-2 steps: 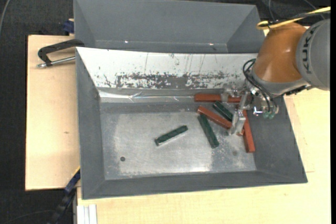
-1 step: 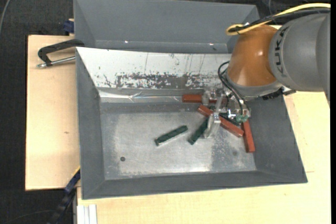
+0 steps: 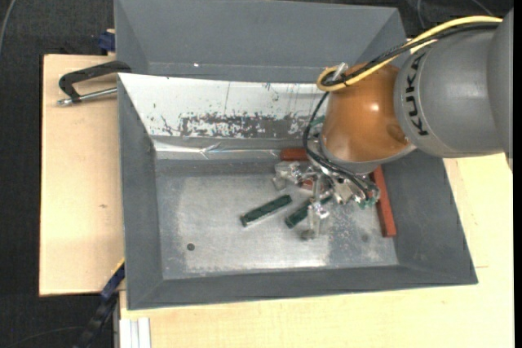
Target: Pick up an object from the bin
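On the near side of the bin (image 3: 139, 257) the floor is bare metal, with one dark speck (image 3: 190, 248) at the left front.

Further in, right of the middle of the floor, my pincer (image 3: 313, 222) is down low among the loose things. Whether it is wide or narrow I cannot tell, as its tip is a tangle of bright metal from here, nor can I tell whether it holds anything. The thing closest to it is a short green piece (image 3: 296, 217), lying just at its left and seemingly touching it. Left of that, near it, a longer green bar (image 3: 267, 209) lies flat and slanted, its right end the higher in the view.

To my right, a red stick (image 3: 385, 212) lies along the foot of the right wall, its upper end under my wrist.

Behind the pincer my orange cover (image 3: 363, 122) hangs over the back right of the floor and hides what is beneath it. A red-brown piece (image 3: 292, 153) pokes out at its left edge, at the foot of the scuffed far wall (image 3: 220, 106). A yellow cable (image 3: 440, 30) runs along my arm above.
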`<state>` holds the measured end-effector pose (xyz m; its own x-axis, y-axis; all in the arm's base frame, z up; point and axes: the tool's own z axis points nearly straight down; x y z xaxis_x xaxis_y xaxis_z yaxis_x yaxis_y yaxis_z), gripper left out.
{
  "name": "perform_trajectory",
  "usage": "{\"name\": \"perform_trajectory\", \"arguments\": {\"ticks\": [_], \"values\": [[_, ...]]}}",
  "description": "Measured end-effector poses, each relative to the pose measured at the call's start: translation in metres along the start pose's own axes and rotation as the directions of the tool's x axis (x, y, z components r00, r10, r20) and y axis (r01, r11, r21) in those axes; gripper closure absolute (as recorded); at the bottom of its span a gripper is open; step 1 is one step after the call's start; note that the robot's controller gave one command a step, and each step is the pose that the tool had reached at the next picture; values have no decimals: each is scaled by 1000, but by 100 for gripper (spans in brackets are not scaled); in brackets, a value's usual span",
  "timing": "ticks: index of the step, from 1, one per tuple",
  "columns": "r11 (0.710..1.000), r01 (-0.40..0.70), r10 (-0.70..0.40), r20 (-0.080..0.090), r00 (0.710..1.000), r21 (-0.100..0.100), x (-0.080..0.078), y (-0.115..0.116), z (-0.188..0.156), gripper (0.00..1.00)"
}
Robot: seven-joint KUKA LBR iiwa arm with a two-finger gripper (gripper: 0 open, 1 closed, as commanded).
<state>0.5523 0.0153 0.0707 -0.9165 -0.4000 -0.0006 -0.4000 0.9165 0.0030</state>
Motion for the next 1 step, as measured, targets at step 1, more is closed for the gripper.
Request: {"name": "perform_trajectory", "arguments": {"ticks": [1], "values": [[997, 72, -72, 0, 997, 2, 11, 23, 0, 0]]}}
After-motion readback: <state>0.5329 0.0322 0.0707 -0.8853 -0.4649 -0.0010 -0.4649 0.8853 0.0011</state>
